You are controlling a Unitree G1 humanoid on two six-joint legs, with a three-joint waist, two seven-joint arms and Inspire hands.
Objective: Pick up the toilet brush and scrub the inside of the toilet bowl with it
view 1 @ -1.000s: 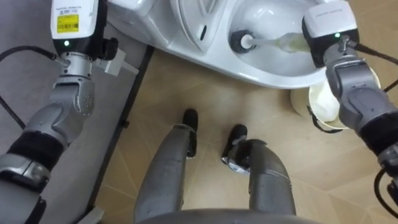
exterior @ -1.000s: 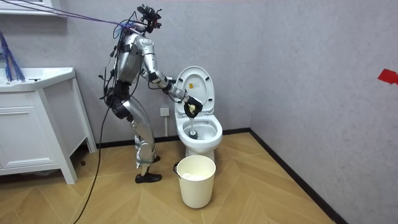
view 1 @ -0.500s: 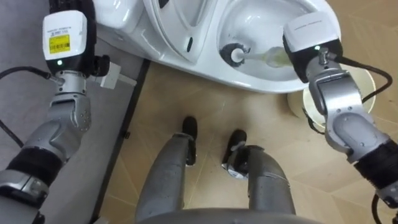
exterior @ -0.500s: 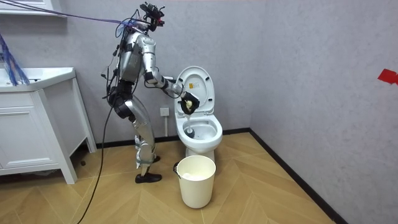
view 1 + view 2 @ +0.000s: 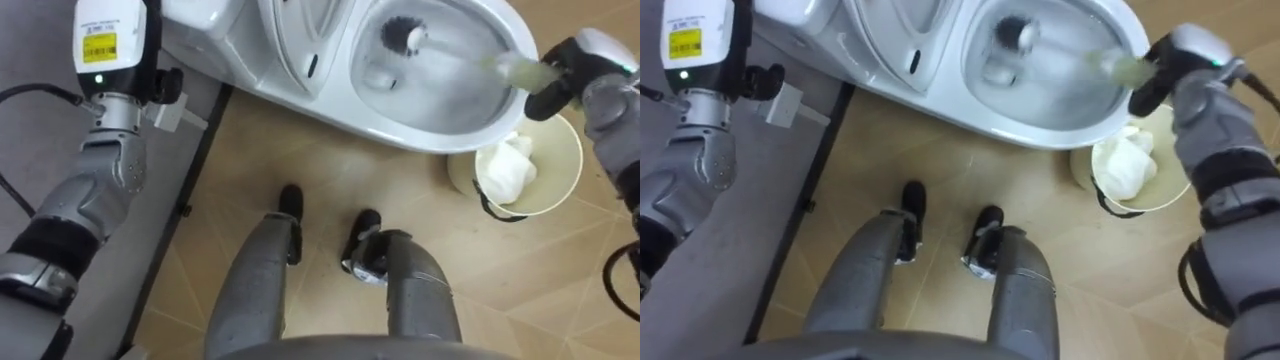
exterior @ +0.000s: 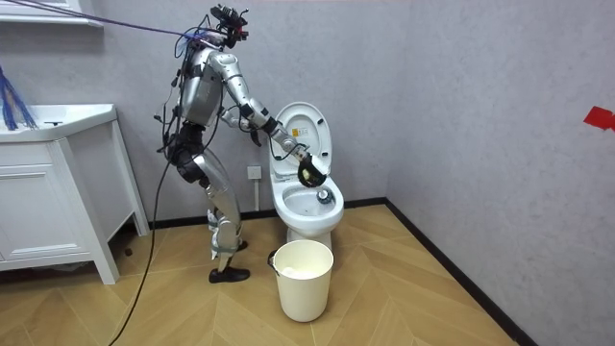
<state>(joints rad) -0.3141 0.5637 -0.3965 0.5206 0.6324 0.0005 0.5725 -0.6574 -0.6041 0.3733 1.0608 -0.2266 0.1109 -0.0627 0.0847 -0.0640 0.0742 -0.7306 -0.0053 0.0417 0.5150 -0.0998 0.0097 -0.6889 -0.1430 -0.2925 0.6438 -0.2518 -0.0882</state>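
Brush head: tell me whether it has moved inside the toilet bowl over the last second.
Yes. In the room view the brush head has swung from the middle of the toilet bowl up toward its rim on the room view's right.

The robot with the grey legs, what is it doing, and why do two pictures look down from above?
It is a walking robot with two arms. Two pictures come from cameras in its head, looking down past its own legs. The third comes from a camera across the room. It stands at a white toilet, lid up. Its right hand is curled round a toilet brush, whose dark head is in the bowl. On its right stands a pale bucket with something white inside.
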